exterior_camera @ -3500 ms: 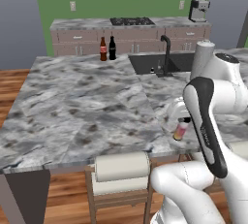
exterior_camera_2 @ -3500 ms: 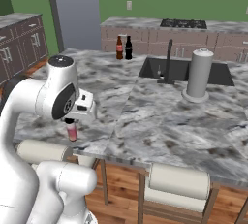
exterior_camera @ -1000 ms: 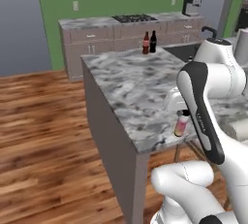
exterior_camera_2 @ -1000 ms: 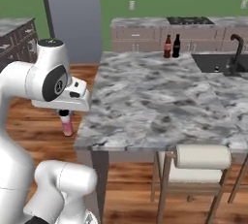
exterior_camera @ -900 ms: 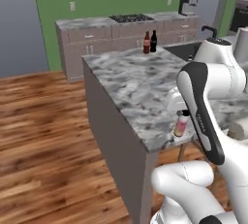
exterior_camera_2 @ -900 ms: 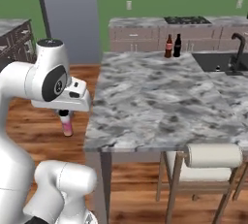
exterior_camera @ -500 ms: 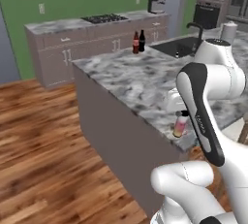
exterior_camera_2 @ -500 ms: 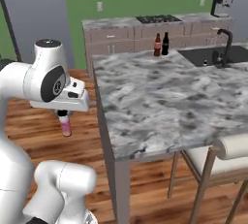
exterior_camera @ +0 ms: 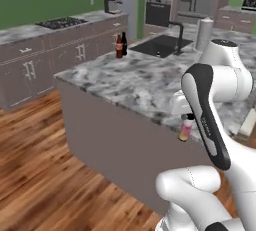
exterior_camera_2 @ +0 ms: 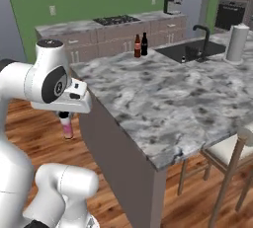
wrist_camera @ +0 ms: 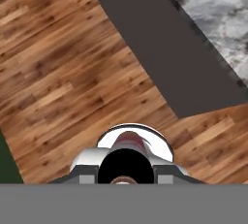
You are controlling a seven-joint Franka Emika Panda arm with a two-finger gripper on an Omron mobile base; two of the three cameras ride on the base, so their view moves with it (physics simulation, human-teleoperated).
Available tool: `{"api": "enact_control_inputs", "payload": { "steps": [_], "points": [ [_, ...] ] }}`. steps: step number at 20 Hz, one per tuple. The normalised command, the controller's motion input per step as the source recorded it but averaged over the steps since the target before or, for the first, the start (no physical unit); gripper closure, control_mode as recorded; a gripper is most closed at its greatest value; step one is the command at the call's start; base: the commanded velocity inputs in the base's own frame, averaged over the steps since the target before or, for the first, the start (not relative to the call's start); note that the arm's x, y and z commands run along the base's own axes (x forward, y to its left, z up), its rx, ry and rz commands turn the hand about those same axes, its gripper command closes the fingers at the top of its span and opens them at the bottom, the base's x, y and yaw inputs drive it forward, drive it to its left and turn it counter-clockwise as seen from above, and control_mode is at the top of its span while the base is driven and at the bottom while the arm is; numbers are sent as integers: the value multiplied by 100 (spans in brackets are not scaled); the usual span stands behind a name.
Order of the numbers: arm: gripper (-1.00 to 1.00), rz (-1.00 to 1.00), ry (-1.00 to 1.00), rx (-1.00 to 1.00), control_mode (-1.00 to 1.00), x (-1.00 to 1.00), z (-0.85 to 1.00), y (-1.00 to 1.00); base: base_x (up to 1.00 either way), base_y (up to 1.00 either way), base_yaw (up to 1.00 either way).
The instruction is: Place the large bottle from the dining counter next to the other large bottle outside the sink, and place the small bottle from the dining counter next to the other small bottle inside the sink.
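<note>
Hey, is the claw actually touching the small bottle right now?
Touching. In the right base view the small bottle hangs from the claw over the wood floor, gripped at its top with nothing beneath it.

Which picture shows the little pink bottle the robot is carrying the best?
The right base view: the small bottle hangs clear against the floor. In the left base view the arm partly covers it; the hand view looks straight down on its cap.

The small bottle sits at the bottom centre, seen from straight above: a round dark cap with a pinkish-red body behind it. Beneath it lies the wooden floor. The dining counter (marbled top, dark grey side panel) runs diagonally across the upper right corner.
</note>
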Motion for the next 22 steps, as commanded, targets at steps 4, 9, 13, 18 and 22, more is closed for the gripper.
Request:
{"api": "enact_control_inputs", "payload": {
  "steps": [4,9,13,18,22],
  "points": [
    [100,0,0,0,100,0,0,0,16,100,-46],
    [100,0,0,0,100,0,0,0,24,100,-45],
    [100,0,0,0,100,0,0,0,21,100,-43],
    [100,0,0,0,100,0,0,0,0,100,-34],
    [100,0,0,0,100,0,0,0,0,100,-24]
  ]
}}
